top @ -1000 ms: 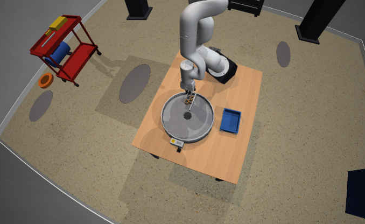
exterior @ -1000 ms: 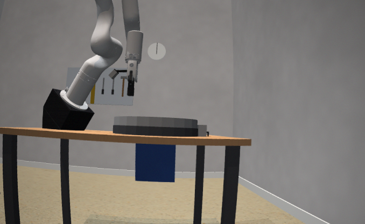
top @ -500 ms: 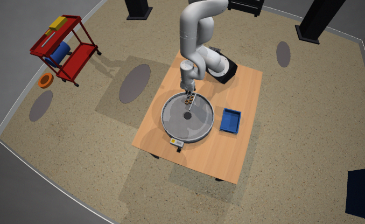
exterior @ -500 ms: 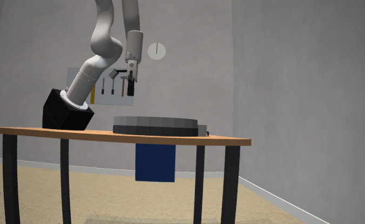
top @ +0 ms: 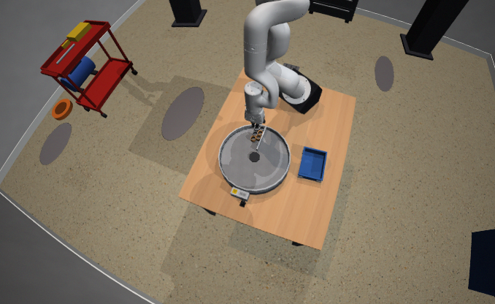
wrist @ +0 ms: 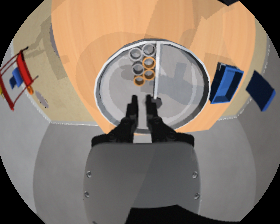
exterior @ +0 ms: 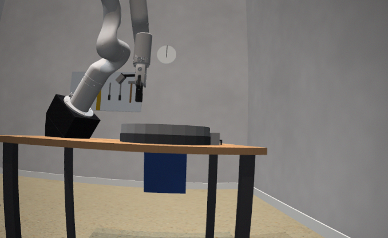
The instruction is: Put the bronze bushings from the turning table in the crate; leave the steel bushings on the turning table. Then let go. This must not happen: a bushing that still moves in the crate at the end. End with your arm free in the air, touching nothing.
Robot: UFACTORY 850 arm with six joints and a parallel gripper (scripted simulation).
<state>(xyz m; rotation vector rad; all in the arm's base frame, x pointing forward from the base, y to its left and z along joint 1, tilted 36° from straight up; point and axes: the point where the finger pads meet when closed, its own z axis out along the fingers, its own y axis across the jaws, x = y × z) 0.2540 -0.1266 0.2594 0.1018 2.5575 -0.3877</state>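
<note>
The grey round turning table point(top: 254, 158) stands on the wooden table. Near its far rim, beside a thin divider bar point(top: 262, 138), lies a small cluster of bushings point(top: 256, 135), some bronze and some steel. In the wrist view the bronze bushings point(wrist: 149, 70) lie next to the steel bushings point(wrist: 138, 56). My gripper point(top: 256, 124) hangs well above this cluster, pointing down; it also shows in the side view point(exterior: 138, 97). Its fingers stand narrow with nothing between them. The blue crate point(top: 312, 163) sits on the table to the right of the turning table and looks empty.
The robot's black base point(top: 303, 96) sits at the table's far edge. A small control box point(top: 240, 193) is at the turning table's near rim. A red cart point(top: 85, 66) and black pillars stand on the floor far off.
</note>
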